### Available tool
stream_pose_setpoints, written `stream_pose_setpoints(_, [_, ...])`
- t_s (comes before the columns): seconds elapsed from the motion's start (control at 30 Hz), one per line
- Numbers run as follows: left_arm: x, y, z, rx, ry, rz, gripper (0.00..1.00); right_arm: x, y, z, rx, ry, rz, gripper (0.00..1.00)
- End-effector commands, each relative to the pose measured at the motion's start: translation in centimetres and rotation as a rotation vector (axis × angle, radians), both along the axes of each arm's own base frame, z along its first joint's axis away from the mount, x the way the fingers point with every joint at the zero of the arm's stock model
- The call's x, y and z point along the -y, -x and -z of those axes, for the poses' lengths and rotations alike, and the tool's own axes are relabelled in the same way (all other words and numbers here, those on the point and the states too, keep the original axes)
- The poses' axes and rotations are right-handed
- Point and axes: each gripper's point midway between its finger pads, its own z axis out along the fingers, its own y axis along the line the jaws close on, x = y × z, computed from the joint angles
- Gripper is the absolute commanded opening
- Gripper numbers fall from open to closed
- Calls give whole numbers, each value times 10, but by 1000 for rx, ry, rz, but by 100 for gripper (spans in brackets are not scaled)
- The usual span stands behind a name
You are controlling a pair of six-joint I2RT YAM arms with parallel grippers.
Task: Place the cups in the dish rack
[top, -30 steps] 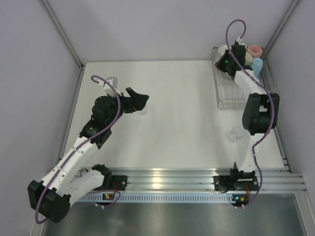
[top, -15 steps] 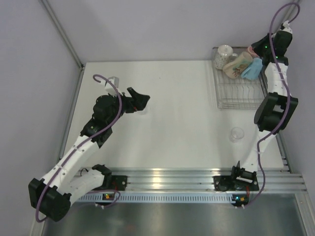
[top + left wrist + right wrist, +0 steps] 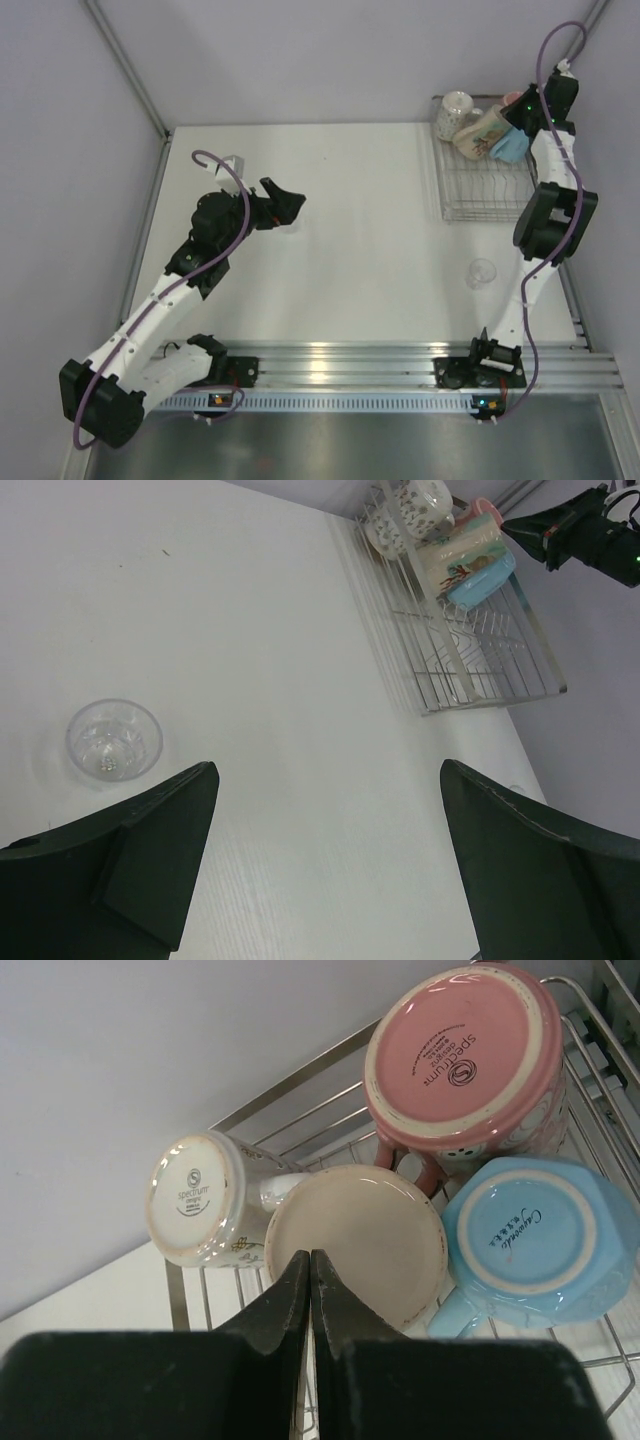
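Note:
Four cups lie bottoms-up, bunched at the far end of the silver wire dish rack (image 3: 478, 185). In the right wrist view they are a white patterned cup (image 3: 195, 1200), a cream cup (image 3: 370, 1240), a pinkish-red cup (image 3: 465, 1055) and a light blue cup (image 3: 530, 1235). My right gripper (image 3: 310, 1257) hovers above the cream cup, jaws pressed together with nothing between them; from above it (image 3: 515, 103) sits at the rack's far right corner. My left gripper (image 3: 328, 780) stands wide open and empty over the table, far left of the rack (image 3: 470, 660).
A clear glass (image 3: 113, 739) stands on the table just beside the left gripper's left finger. Another clear glass (image 3: 482, 272) stands in front of the rack by the right arm. Walls close in the table behind and on both sides.
The right arm has risen off the cups and swung toward the back right corner, its jaws closing fully. The cups it covered now show. The left arm has not moved.

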Motion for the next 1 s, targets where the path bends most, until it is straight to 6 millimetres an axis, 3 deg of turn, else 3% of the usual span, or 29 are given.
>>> stream_pose_setpoints(0.0, [1, -3, -29, 83, 30, 4, 98, -9, -3, -23, 56, 58, -45, 0])
stream_pose_setpoints(0.17, [2, -2, -26, 74, 37, 7, 98, -25, 5, -25, 46, 77, -75, 0])
stream_pose_setpoints(0.47, [-2, 2, -30, 100, 43, 0, 98, -53, 12, -6, 3, 72, -125, 0])
stream_pose_setpoints(0.73, [-3, 3, -28, 96, 41, -3, 98, -58, 16, -4, -12, 95, -127, 0])
stream_pose_setpoints(0.97, [-3, 3, -29, 99, 44, -3, 98, -55, 18, -17, -2, 125, -118, 0])
